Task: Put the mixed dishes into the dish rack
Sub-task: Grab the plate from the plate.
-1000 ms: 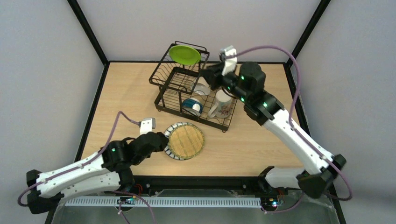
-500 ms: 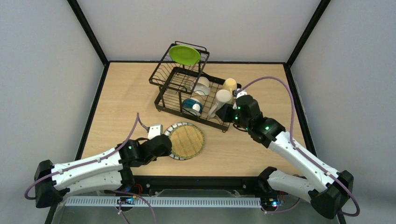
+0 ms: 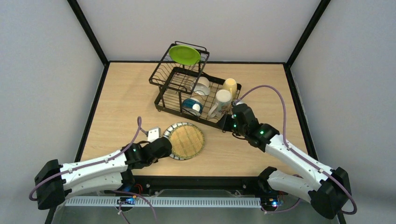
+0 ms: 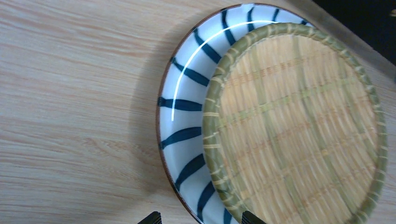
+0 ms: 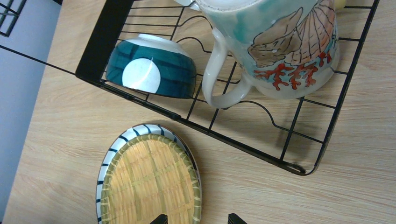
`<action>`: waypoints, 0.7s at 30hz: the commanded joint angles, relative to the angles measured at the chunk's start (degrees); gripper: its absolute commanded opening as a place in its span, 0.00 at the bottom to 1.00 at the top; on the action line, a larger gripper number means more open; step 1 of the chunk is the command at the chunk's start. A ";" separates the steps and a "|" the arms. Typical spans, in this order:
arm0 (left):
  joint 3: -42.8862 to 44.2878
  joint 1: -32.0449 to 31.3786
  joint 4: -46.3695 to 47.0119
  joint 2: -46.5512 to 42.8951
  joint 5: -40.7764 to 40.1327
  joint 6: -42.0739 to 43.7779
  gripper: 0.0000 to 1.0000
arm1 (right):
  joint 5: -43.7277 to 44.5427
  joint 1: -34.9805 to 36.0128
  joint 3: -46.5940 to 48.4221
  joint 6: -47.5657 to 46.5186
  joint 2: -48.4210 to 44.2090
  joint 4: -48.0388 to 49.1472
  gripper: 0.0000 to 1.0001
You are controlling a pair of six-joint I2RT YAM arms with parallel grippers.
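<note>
The striped plate (image 4: pixel 182 121) is laid flat under a woven mat (image 4: pixel 294 130) on the wooden table (image 4: pixel 70 93), by the dish rack (image 5: pixel 95 44). At its rim the left gripper (image 4: pixel 201 219) is spread wide; the right gripper (image 5: pixel 196 219) is parted, empty.

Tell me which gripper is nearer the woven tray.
Left. The left gripper is open right at the woven tray's near-left edge. The right gripper hangs off to the tray's right, by the rack's front rail beside the cream mug.
</note>
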 commanded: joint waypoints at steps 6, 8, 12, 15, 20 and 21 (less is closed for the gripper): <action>-8.30 1.33 12.48 -3.29 -0.05 -7.13 0.99 | -1.01 0.25 0.68 -1.51 -0.38 0.83 0.73; -9.06 1.32 13.88 -4.07 -0.13 -8.11 0.98 | -1.39 0.24 0.96 -1.97 0.29 0.97 0.73; -7.85 1.34 13.72 -4.35 0.97 -8.49 0.98 | -2.13 0.25 1.33 -2.76 1.59 1.45 0.73; -5.77 1.32 11.48 -4.49 1.52 -8.54 0.98 | -2.34 0.20 1.51 -3.24 2.34 2.07 0.73; -4.63 1.55 11.43 -4.28 1.34 -8.49 0.98 | -2.28 0.22 2.27 -4.08 3.61 2.99 0.73; -4.84 1.79 11.89 -3.99 1.57 -8.37 0.98 | -2.26 0.23 2.51 -4.21 3.82 3.06 0.73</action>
